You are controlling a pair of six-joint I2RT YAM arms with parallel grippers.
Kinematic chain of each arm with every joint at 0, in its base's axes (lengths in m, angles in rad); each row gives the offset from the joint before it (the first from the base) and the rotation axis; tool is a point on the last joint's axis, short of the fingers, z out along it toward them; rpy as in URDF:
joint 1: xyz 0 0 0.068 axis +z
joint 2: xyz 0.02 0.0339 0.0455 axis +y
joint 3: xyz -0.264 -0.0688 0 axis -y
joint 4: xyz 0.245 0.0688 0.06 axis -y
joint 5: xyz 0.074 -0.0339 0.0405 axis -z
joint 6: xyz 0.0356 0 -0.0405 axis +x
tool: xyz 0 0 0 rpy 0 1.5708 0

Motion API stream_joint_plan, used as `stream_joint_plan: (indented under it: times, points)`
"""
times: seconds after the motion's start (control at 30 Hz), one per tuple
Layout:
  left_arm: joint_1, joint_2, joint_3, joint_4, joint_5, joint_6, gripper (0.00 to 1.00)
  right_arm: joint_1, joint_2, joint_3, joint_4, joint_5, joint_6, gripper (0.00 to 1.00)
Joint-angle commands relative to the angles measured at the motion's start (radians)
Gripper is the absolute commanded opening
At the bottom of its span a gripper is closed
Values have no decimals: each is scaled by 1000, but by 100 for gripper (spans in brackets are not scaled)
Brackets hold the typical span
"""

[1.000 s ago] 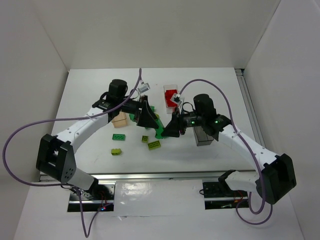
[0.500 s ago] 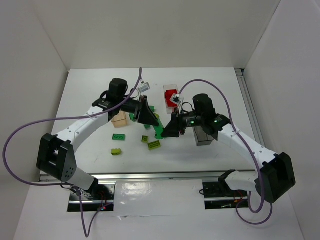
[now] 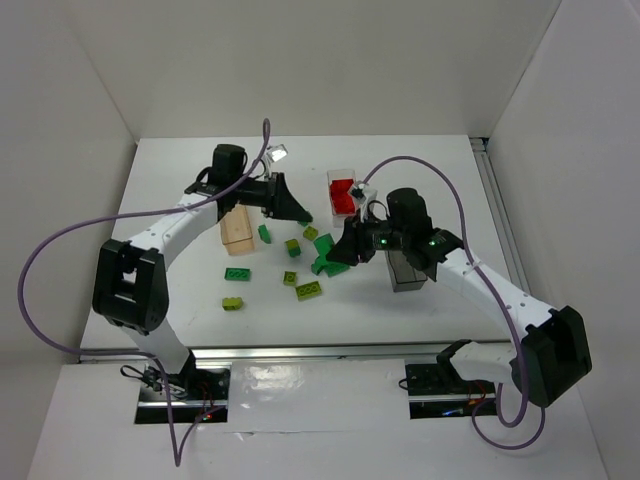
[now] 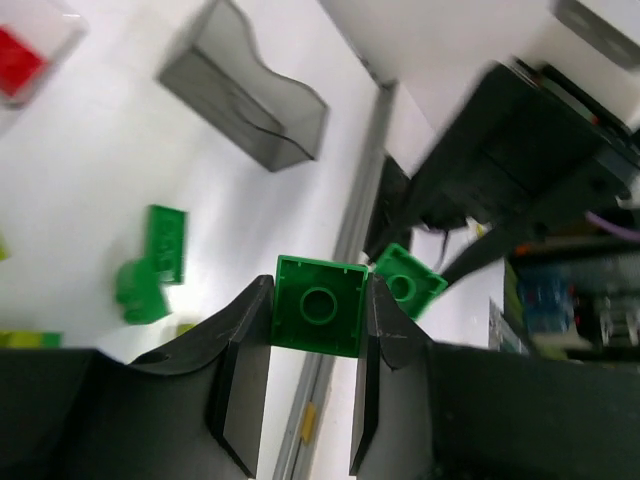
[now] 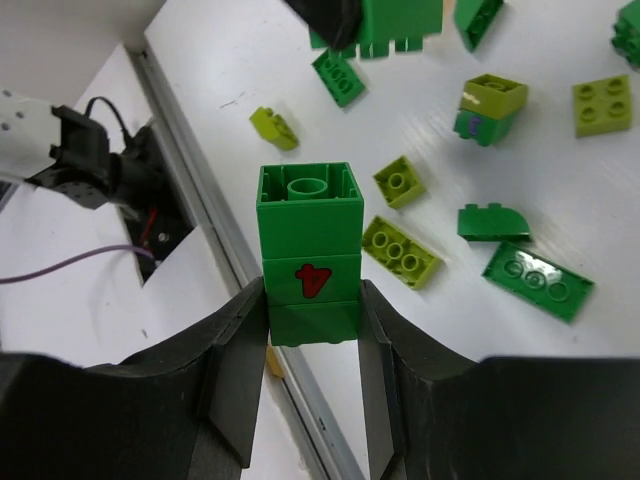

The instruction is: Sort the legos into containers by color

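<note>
Legos (image 3: 308,290) were only partly sorted. The red bricks (image 3: 343,192) lay in the clear plastic box (image 3: 346,172) near the middle of the worktop's (image 3: 200,290) far edge, and no red brick showed loose on the worktop. So red looked done, as far as could be judged.

The greens were not done. The left gripper (image 4: 318,300) was clamped on a dark green square brick (image 4: 320,318), raised above the worktop near the wooden box (image 3: 238,228), which stood left of centre. The right gripper (image 5: 312,310) was clamped on a dark green stack (image 5: 306,240) of two or three bricks, carried just left of the smoky-grey box (image 3: 405,270), which stood right of centre. Neither piece was in a box yet.

Between those two boxes, towards the near edge, several lime bricks (image 5: 400,250) and a dark green plate (image 5: 538,280) lay loose with other small green pieces. Whether the wooden box held anything could not be told. The smoky-grey box looked empty in the left wrist view. By my reckoning about two thirds of the work was left: both green shades had to be boxed apart.
</note>
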Motion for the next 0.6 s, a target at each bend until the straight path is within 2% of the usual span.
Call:
stream_joint_plan:
  times: [0.0, 0.13, 0.17, 0.23, 0.27, 0.3, 0.4, 0.57]
  points:
    - [23, 11, 55, -39, -94, -42, 0, 6, -34, 10, -5, 88, 5, 21]
    - [82, -13, 55, -115, -249, -60, 0, 6, -34, 1, -5, 158, 17, 21]
    - [96, -14, 55, -201, -392, -60, 0, 6, -34, 1, -5, 168, 26, 21]
    - [127, -23, 76, -296, -578, -100, 0, 6, -21, 1, -5, 200, 35, 21]
    - [127, -23, 95, -345, -795, -124, 0, 6, -11, 1, -5, 209, 35, 21]
    - [127, -23, 95, -411, -880, -149, 0, 6, -11, 1, -5, 223, 49, 21]
    - [127, -32, 95, -464, -1120, -221, 0, 6, -1, 1, 4, 246, 58, 21]
    - [127, -23, 73, -444, -1262, -260, 0, 6, 8, 11, 13, 257, 58, 21]
